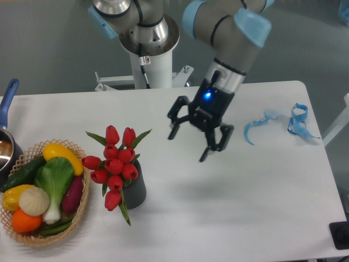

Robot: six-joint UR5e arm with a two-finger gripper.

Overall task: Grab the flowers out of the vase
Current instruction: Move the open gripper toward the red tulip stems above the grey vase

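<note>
Surface: white table (262, 207), grey floor behind | gripper (188, 146) held above mid-table, jaws spread wide — nothing gripped | flowers (113, 166) seated in the vase (135, 191), front left, beside a basket (82, 204) | pan (6, 109) cut off at left edge | blue ribbons (297, 123) far right.

We cannot see most of the small dark grey ribbed vase (136, 189); the bunch of red tulips with green leaves (114, 164) covers its mouth and upper wall. The blue-handled metal pot (6, 134) is cut off by the left edge. A black object (341, 234) at the lower right corner is cropped, and we cannot tell what it is. The woven wicker basket (77, 214) shows only its rim beneath the vegetables.
</note>
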